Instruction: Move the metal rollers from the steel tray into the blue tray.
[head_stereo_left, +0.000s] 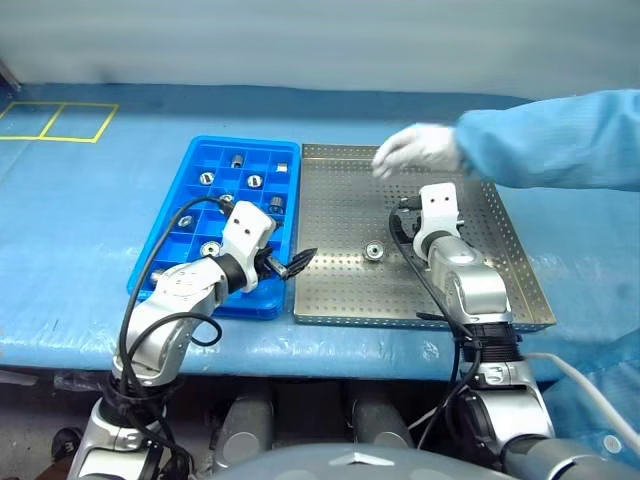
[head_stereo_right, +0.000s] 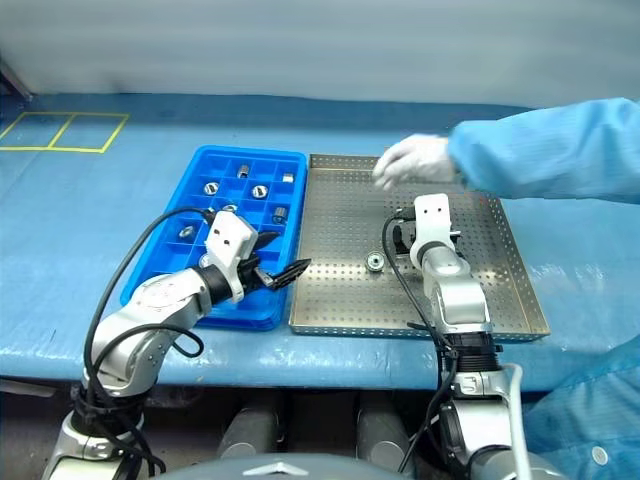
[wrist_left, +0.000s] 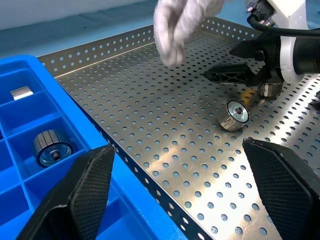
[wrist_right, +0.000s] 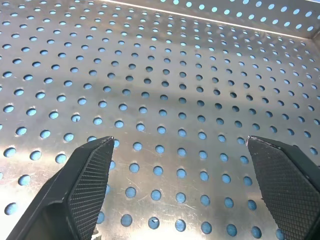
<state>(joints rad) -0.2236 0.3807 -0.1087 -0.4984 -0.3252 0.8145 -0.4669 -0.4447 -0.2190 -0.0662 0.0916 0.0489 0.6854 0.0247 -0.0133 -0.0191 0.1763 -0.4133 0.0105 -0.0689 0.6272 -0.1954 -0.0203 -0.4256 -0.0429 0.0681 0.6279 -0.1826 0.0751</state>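
A blue covering (head_stereo_left: 80, 250) spreads over the table, with yellow tape squares (head_stereo_left: 55, 122) marked at its far left corner. From the head views, the blue tray (head_stereo_left: 170, 215) lies on the left and the steel tray (head_stereo_left: 510, 270) touches its right side; several metal rollers (head_stereo_left: 207, 178) sit in separate compartments of the blue tray, and one roller (head_stereo_left: 374, 251) lies near the middle of the steel tray's perforated floor. The left gripper (head_stereo_left: 290, 264) hovers over the seam between the two trays, fingers spread apart and holding nothing. The right gripper (head_stereo_right: 392, 240) is low over the steel tray just right of that roller. A person's gloved hand (head_stereo_left: 418, 150), on a light blue sleeve (head_stereo_left: 560, 140), reaches over the tray's far part. In the left wrist view, the wide-parted fingers (wrist_left: 92, 180) frame the roller (wrist_left: 233, 115), with the right gripper (wrist_left: 240, 62) and a second roller (wrist_left: 269, 90) just beyond it. In the right wrist view, the fingers (wrist_right: 90, 180) stand wide apart over bare perforated metal (wrist_right: 165, 75).
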